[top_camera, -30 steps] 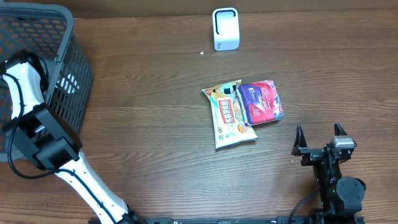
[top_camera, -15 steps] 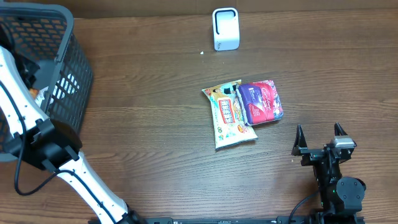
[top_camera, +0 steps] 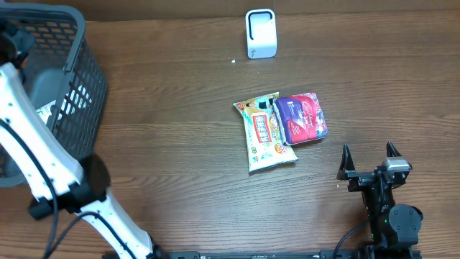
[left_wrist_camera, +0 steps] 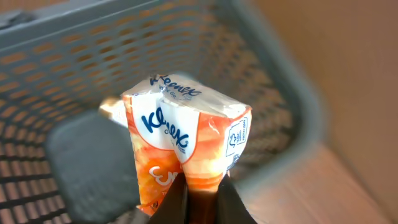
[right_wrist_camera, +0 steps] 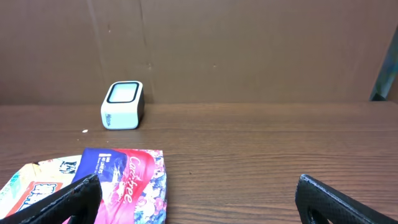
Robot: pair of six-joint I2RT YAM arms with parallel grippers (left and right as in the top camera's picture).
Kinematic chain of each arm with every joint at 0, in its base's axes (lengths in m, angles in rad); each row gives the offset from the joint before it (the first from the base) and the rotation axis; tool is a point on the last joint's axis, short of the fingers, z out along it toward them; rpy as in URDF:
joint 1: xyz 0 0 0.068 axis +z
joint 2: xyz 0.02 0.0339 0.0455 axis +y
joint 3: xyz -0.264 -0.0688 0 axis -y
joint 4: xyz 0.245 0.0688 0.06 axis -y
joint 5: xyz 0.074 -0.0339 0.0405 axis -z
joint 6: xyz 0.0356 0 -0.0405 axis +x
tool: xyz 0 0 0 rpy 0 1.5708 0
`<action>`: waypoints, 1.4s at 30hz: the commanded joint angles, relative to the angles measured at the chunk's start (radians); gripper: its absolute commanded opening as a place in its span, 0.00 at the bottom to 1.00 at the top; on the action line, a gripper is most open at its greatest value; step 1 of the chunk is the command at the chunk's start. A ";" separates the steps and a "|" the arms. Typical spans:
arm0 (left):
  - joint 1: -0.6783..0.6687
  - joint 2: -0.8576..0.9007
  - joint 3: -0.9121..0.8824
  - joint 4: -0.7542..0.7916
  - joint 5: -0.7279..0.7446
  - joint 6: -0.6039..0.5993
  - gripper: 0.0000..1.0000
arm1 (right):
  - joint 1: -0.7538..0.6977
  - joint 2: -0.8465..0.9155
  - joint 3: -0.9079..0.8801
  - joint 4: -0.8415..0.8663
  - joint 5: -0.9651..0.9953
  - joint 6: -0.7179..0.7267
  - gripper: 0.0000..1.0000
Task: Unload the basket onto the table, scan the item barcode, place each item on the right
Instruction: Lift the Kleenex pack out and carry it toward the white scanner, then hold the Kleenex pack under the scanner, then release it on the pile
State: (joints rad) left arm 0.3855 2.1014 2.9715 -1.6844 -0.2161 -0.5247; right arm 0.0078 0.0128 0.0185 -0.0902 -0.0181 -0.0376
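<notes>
Glossy plastic wrap on the tissue pack (left_wrist_camera: 186,143), a grey plastic mesh basket (top_camera: 88,90), a matt wood-grain surface (top_camera: 180,144).

A tissue pack (left_wrist_camera: 186,143), orange and white plastic with a blue Kleenex logo, hangs at a slant, pinched at its upper end between the closed fingers of the left gripper (left_wrist_camera: 202,190), above a grey mesh basket (left_wrist_camera: 298,124). A scanner (top_camera: 260,33), a small white box with a dark window, stands upright near the far edge of the table (top_camera: 180,144). Mid-table lie two flat packs, touching: a yellow-green snack pack (top_camera: 264,137) and, overlapping its right side, a purple and red pack (top_camera: 305,117)
</notes>
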 commanded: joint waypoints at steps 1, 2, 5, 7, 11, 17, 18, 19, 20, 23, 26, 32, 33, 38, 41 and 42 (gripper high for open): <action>-0.100 -0.058 0.016 -0.005 0.054 0.005 0.04 | -0.002 -0.010 -0.010 0.006 0.010 -0.005 1.00; -0.134 -0.062 0.017 -0.005 0.053 0.005 0.04 | -0.002 -0.010 -0.010 0.006 0.010 -0.005 1.00; -0.235 -0.061 0.008 -0.005 0.078 0.016 0.04 | -0.002 -0.010 -0.010 0.006 0.010 -0.005 1.00; -0.311 -0.061 -0.020 -0.005 0.130 0.034 0.04 | -0.002 -0.010 -0.010 0.006 0.010 -0.005 1.00; -0.467 -0.060 -0.114 -0.005 0.195 0.065 0.04 | -0.002 -0.010 -0.010 0.006 0.010 -0.005 1.00; -0.688 -0.060 -0.346 0.006 0.193 0.065 0.04 | -0.002 -0.010 -0.010 0.006 0.010 -0.005 1.00; -0.710 -0.060 -0.376 0.012 0.194 0.065 0.04 | -0.002 -0.010 -0.010 0.006 0.010 -0.005 1.00; -0.764 -0.060 -0.460 0.040 0.194 0.064 0.04 | -0.002 -0.010 -0.010 0.006 0.010 -0.005 1.00; -0.789 -0.060 -0.503 0.060 0.194 0.064 0.04 | -0.002 -0.010 -0.010 0.006 0.010 -0.005 1.00; -0.856 -0.060 -0.621 0.130 0.195 0.050 0.04 | -0.002 -0.010 -0.010 0.006 0.010 -0.005 1.00; -0.914 -0.060 -0.732 0.217 0.211 0.034 0.04 | -0.002 -0.010 -0.010 0.006 0.010 -0.005 1.00; -0.996 -0.060 -0.926 0.410 0.217 0.030 0.04 | -0.002 -0.010 -0.010 0.006 0.010 -0.005 1.00; -1.004 -0.060 -0.951 0.437 0.217 0.030 0.04 | -0.002 -0.010 -0.010 0.006 0.010 -0.005 1.00; -1.032 -0.060 -1.126 0.639 0.217 0.008 0.04 | -0.002 -0.010 -0.010 0.006 0.010 -0.005 1.00; -1.032 -0.060 -1.178 0.692 0.217 -0.030 0.04 | -0.002 -0.010 -0.010 0.006 0.010 -0.005 1.00; -1.032 -0.060 -1.191 0.706 0.217 -0.039 0.04 | -0.002 -0.010 -0.010 0.006 0.010 -0.005 1.00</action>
State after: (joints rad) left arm -0.6441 2.0476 1.8271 -1.0115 -0.0032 -0.5098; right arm 0.0078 0.0128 0.0185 -0.0898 -0.0181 -0.0380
